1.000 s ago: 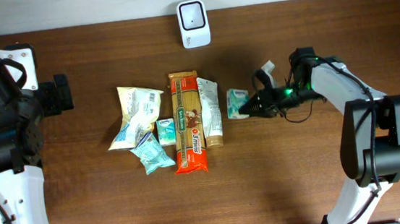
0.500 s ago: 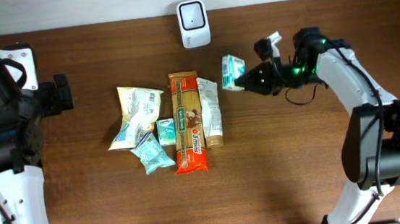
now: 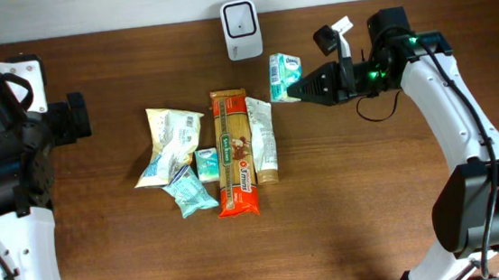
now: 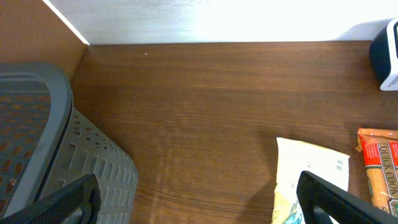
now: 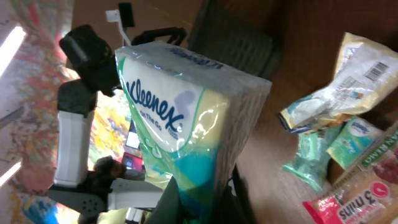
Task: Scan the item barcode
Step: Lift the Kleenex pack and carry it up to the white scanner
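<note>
Reference is the scanner [image 3: 241, 17], a white unit standing at the far edge of the tabletop [image 3: 364, 211]. The tissue pack [image 3: 285, 76], a Kleenex pack in white and teal wrap, is off the wood and held in the air just right of the scanner and a little nearer the robot, not touching it. The right gripper [image 3: 299, 87] has its jaws clamped on the end of the pack that faces away from the scanner, with the arm reaching in from the scanner's right. In the right wrist view the pack fills the middle of the frame with its logo face toward the lens; which face carries the barcode cannot be told. The left gripper [image 3: 74, 119] sits far to the scanner's left, jaws wide apart over bare wood. In its wrist view one of its fingers [image 4: 62, 208] shows at the bottom left corner, just beside a grey perforated basket [image 4: 56, 143]. The other goods lie flat in a cluster nearer the robot than the scanner. The pasta packet [image 3: 233, 152] is straight in front of it, and the snack bags [image 3: 173, 142] are in front and to its left.
</note>
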You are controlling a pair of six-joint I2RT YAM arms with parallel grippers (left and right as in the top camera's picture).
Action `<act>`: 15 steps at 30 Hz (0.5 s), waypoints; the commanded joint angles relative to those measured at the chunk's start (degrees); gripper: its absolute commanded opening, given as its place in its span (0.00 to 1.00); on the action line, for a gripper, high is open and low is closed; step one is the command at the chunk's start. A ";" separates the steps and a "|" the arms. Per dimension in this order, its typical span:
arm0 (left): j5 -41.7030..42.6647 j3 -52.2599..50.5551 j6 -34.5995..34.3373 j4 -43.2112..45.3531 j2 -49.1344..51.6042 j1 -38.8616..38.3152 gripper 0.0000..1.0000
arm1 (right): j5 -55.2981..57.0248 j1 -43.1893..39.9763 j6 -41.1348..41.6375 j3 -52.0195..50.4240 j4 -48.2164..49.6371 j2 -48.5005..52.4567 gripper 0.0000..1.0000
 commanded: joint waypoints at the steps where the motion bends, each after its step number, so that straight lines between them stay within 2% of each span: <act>1: 0.66 0.61 0.74 0.11 -0.02 0.28 0.99 | 22.49 2.34 9.68 4.61 1.64 -1.05 0.04; 5: 0.66 0.61 0.74 0.11 -0.02 0.28 0.99 | 47.36 7.45 18.29 12.63 1.57 -0.85 0.04; 9: 0.63 0.61 0.74 0.11 -0.02 0.28 0.99 | 69.72 13.03 18.97 26.86 -2.29 2.56 0.04; 15: 0.66 0.61 0.74 0.11 -0.02 0.28 0.99 | 84.35 16.83 15.74 48.17 -5.77 16.26 0.04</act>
